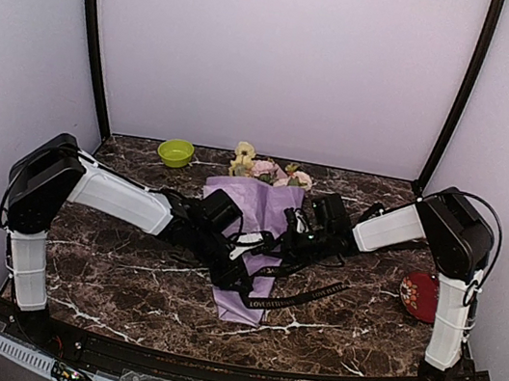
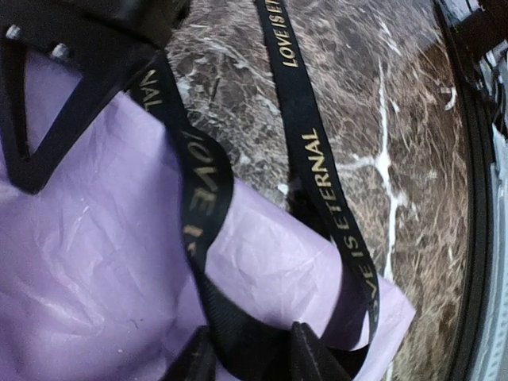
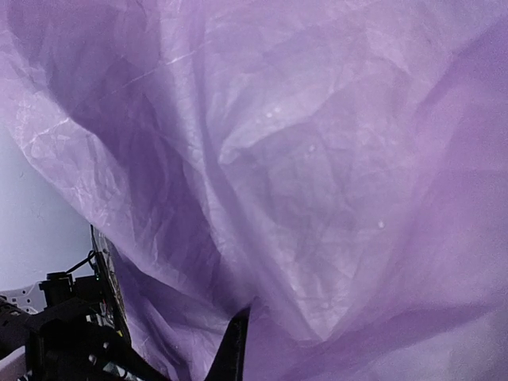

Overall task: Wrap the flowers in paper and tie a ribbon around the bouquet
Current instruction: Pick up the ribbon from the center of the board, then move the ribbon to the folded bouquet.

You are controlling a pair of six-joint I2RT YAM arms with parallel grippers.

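The bouquet (image 1: 262, 206) is laid on the surface (image 1: 123, 276) between the two arms, its long axis running from the flowers (image 1: 268, 168) at the far end to the narrow tip at the near end. The ribbon (image 2: 321, 182) is draped across the narrow half, one tail trailing off to the right. The left pincer (image 2: 252, 345) is nearer to it; its fingers are seen partly apart with ribbon running between them, and a pinch cannot be told. The right pincer (image 1: 294, 236) is pressed together at the right edge of the wide half, and the folds of the paper (image 3: 317, 175) gather at it, so a pinch on the paper is judged. A green bowl (image 1: 176, 152) is set at the far left, nothing visible in it; the contents of a red dish (image 1: 420, 295) at the right cannot be made out
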